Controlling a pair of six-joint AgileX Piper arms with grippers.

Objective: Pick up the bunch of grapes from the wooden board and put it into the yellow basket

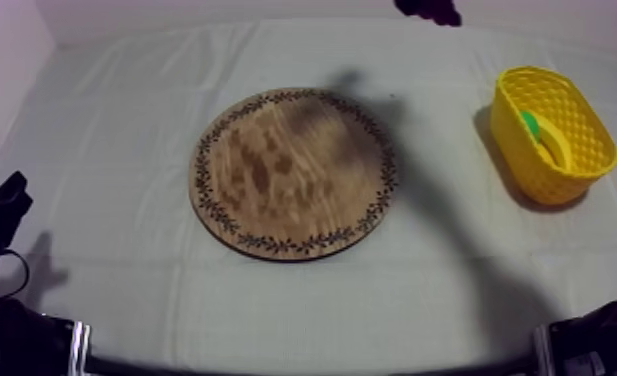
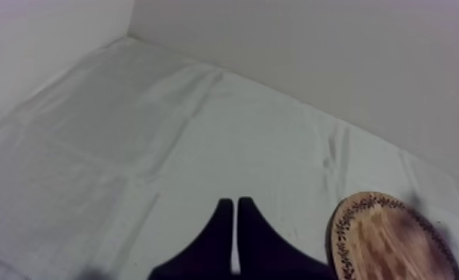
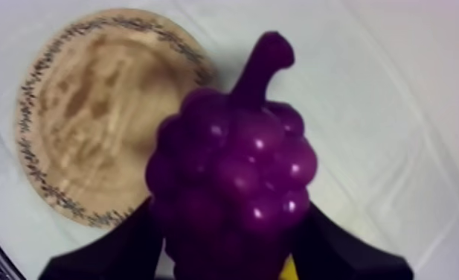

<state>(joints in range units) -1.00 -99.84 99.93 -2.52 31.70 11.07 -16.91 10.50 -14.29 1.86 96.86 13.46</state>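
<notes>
Grapes (image 3: 232, 171), a glossy purple bunch with the stem pointing away from the arm, hang in the right claw (image 3: 232, 249). Its two black fingers (image 3: 120, 249) press in on the bunch from both sides, so the claw is closed round the fruit. The grapes are up off the table, over bare cloth (image 1: 122, 100) just beside the wooden board (image 3: 91, 112), not on it.

The board lies flat at the middle of the table with nothing on its surface, and a soft shadow falls across the side nearer the basket. The yellow basket (image 1: 532, 170) stands well apart from the board, toward the right side of the table. Something green (image 1: 529, 122) and something yellow (image 1: 554, 148) lie inside it, though I cannot tell what they are.

The left claw (image 2: 234, 202) sits low at the left side of the table, its fingers lying together as a narrow wedge with nothing between them. It points out over bare cloth, with the board's rim near it.
</notes>
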